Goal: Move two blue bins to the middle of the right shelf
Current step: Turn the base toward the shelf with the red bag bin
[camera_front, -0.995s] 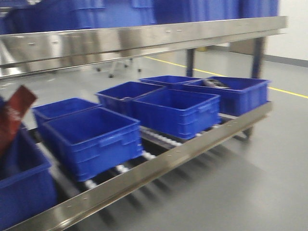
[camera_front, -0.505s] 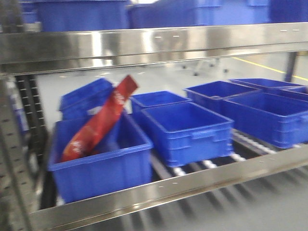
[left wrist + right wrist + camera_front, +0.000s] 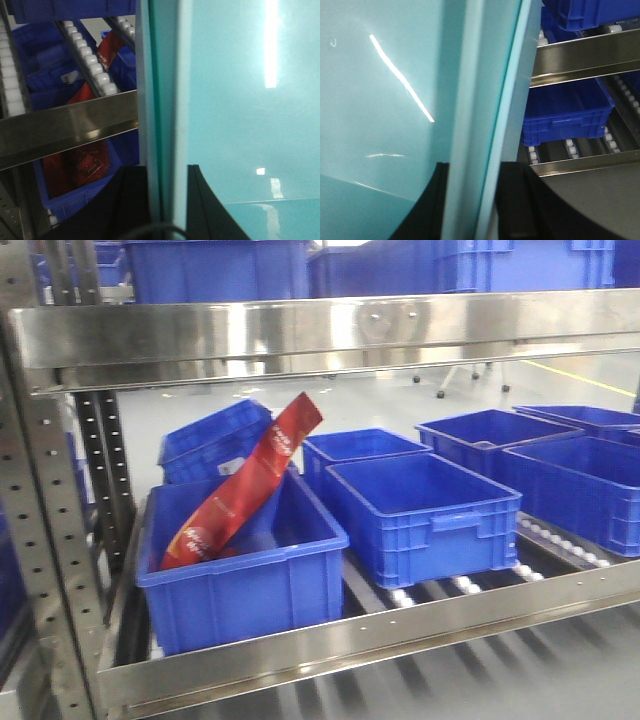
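A pale light-blue bin fills both wrist views. In the left wrist view its smooth wall (image 3: pixel 240 125) and rim lip run up the frame, and my left gripper (image 3: pixel 167 172) is shut on that wall, one black finger (image 3: pixel 131 200) on each side. My right gripper (image 3: pixel 472 167) is shut on the opposite wall (image 3: pixel 380 100) in the same way. The frames do not show whether one bin or two nested bins are held. The front view shows neither the pale bin nor the grippers.
A steel shelf with roller lanes (image 3: pixel 470 585) is straight ahead, with an upper rail (image 3: pixel 320 335), a front lip (image 3: pixel 400 630) and a perforated post (image 3: pixel 40 540) at left. Several dark blue bins stand on it. The nearest (image 3: pixel 240 590) holds a red bag (image 3: pixel 245 490).
The front view has swung left along the shelf. The dark blue bin with the red bag went from the left edge to centre-left, and the left post has come into view.
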`<action>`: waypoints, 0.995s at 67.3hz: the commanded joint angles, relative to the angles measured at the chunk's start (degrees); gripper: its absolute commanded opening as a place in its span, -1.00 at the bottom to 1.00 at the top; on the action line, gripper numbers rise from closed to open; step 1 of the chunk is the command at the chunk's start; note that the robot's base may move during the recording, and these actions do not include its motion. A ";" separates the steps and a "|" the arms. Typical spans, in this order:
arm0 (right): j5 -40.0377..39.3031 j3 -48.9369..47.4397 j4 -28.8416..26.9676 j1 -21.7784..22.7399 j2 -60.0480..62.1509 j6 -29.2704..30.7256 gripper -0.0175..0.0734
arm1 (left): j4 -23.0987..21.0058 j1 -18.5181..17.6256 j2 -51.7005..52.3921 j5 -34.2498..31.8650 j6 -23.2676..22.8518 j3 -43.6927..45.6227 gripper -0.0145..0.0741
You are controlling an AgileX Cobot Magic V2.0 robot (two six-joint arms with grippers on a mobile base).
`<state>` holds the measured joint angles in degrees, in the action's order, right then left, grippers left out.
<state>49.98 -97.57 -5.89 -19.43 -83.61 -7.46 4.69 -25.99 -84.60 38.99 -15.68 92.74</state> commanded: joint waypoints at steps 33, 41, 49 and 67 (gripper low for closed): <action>-4.18 -1.26 -2.09 0.00 1.50 0.46 -0.95 | 0.25 0.06 0.48 -5.79 0.46 0.65 -0.92; -4.18 -1.26 -2.09 0.00 1.50 0.46 -0.95 | 0.25 0.06 0.48 -5.79 0.46 0.65 -0.92; -4.18 -1.26 -2.09 0.00 1.50 0.46 -0.95 | 0.25 0.06 0.48 -5.79 0.46 0.65 -0.92; -4.18 -1.26 -2.09 0.00 1.50 0.46 -0.95 | 0.25 0.06 0.48 -5.79 0.46 0.65 -0.92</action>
<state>50.07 -97.57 -5.89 -19.31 -83.61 -7.46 4.69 -25.99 -84.71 38.73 -15.68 92.74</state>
